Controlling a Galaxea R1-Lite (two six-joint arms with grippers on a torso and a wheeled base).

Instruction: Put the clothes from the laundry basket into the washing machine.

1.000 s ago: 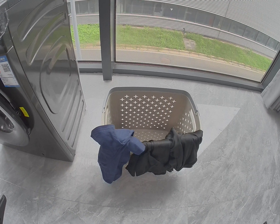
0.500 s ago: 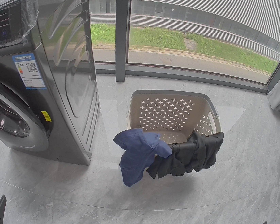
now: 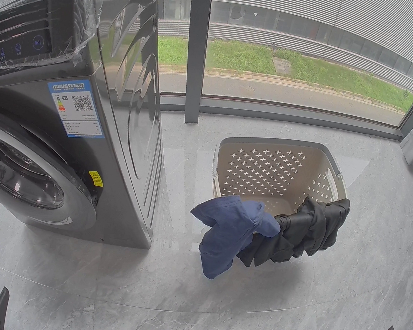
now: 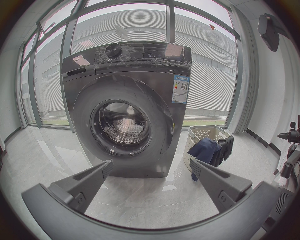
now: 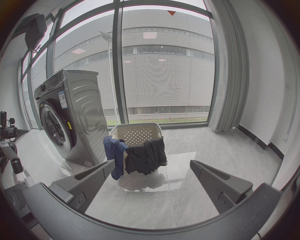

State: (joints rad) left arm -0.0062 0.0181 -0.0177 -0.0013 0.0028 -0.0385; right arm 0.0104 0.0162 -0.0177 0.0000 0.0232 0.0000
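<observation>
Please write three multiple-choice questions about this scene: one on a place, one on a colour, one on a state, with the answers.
1. Where does the laundry basket stand, relative to the washing machine? A. on top of it B. on the floor beside it C. inside it
2. What colour is the garment hanging nearest the machine? A. red B. blue C. white
3. How is the left gripper? A. open, empty B. shut on cloth C. shut on the basket
Answers: 1 B, it sits on the floor; 2 B, the cloth is blue; 3 A, jaws apart, nothing between.
</observation>
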